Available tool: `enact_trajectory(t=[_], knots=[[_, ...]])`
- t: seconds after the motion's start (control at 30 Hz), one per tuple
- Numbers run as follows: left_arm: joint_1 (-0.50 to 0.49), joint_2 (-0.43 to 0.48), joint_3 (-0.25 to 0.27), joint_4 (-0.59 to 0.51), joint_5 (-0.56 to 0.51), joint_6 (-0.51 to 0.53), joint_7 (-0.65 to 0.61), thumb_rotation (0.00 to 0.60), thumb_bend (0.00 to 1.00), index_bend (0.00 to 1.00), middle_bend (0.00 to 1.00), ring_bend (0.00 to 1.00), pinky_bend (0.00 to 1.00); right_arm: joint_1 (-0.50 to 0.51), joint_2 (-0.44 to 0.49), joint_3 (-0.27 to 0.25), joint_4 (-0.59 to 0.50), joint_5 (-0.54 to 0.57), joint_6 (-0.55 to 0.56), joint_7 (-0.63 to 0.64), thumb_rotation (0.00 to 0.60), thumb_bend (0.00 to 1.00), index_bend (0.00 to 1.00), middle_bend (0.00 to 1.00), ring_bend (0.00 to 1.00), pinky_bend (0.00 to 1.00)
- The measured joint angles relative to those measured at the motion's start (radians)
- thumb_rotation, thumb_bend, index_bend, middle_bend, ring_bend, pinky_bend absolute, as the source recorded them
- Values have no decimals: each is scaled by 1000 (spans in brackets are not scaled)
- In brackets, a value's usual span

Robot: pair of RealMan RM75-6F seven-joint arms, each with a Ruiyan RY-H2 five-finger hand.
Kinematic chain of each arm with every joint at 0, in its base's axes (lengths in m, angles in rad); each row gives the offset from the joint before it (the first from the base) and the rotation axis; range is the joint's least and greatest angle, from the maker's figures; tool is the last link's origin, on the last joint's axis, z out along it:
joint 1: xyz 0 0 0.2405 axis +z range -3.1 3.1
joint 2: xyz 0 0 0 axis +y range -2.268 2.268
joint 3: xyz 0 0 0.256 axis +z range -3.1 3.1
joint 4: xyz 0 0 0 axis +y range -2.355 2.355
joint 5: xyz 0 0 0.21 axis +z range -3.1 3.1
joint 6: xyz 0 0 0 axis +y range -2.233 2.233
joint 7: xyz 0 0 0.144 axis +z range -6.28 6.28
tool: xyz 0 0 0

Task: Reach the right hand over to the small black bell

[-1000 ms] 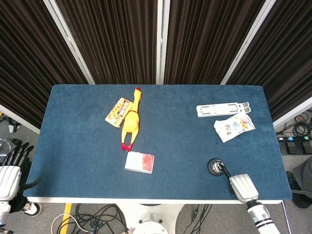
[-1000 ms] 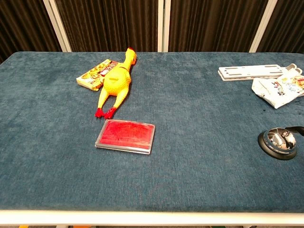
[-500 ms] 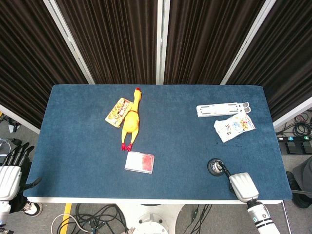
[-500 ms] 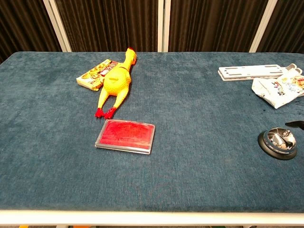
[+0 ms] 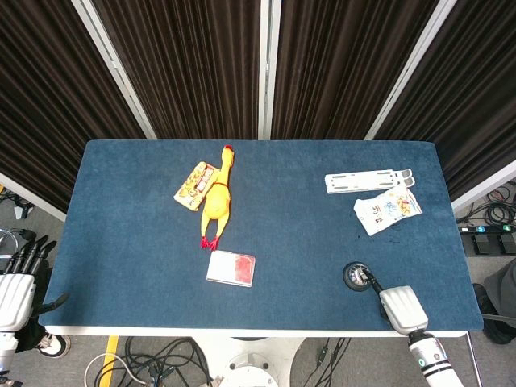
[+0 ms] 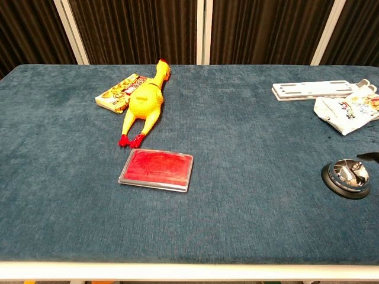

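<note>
The small black bell [image 5: 355, 276] with a shiny metal top stands on the blue table near the front right; it also shows in the chest view as the bell [image 6: 346, 176]. My right hand [image 5: 401, 309] lies just right of and nearer than it, white back up, at the table's front edge. One dark finger [image 5: 372, 281] stretches out to the bell's rim. The chest view catches only a dark fingertip [image 6: 367, 155] at the right border, just beyond the bell. My left hand [image 5: 18, 286] hangs off the table's left side, fingers spread, holding nothing.
A yellow rubber chicken [image 5: 216, 197] lies beside a snack box [image 5: 193, 185] at the back left. A red flat case [image 5: 230, 268] sits front centre. A white strip [image 5: 368, 180] and a printed bag [image 5: 387, 209] lie at the back right.
In the chest view the dark finger that curved over the bell a second ago has drawn back toward the right border. The left hand has stayed still.
</note>
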Motion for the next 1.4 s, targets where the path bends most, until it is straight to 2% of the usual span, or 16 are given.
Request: enact_trajectory(t=[0.13,0.47,0.6,0.87,1.07,1.13,1.17,1.2,1.23,1.27,1.3,1.33,1.4], knots=[[-1,1,0,-4,2,1,4,600,117,89,30,0,148,-4,9,2,-3,-20,25,16,600,1000,0,876,801,677],[2,0,1,4,-3,-1,-3,600,117,89,29,0,148,4,-19,-10,34,40,-70,-2,600,1000,0,876,801,677],[1,-2,0,6,-2,0,-6,600,117,89,30,0,148,2,-18,-8,30,32,-50,-2,600,1000,0,876,801,677],[2,-1,0,2,2,5,-2,600,117,89,30,0,148,-13,20,14,1,-27,86,46,600,1000,0,875,801,677],[0,-1,1,-3,6,4,6,600,117,89,30,0,148,-35,85,67,-29,-57,238,98,600,1000,0,873,801,677],[0,-2,2,-4,8,5,8,600,116,89,30,0,148,-46,114,91,-45,-61,292,110,600,989,9,854,771,669],[0,-2,2,-5,9,6,9,600,117,89,30,0,148,-52,124,101,-50,-61,316,116,600,876,11,765,644,607],[-1,-2,2,-5,10,6,10,600,117,89,29,0,148,-60,136,112,-55,-60,344,125,600,630,9,521,371,407],[-1,-3,2,-5,11,7,10,600,117,89,29,0,148,-65,146,117,-59,-57,363,132,600,413,4,311,185,241],[-1,-3,2,-6,11,8,10,600,117,89,30,0,148,-66,151,117,-63,-52,368,132,600,236,0,138,50,99],[-1,-4,1,-6,11,9,10,600,117,89,29,0,148,-71,165,117,-75,-37,365,123,600,134,0,30,0,15],[-1,-4,0,-6,12,11,9,600,117,89,30,0,148,-74,179,119,-89,-19,353,111,600,83,0,0,0,0],[0,-5,-4,-6,12,21,6,600,117,89,29,0,148,-82,212,123,-136,37,310,76,600,60,0,0,0,0]])
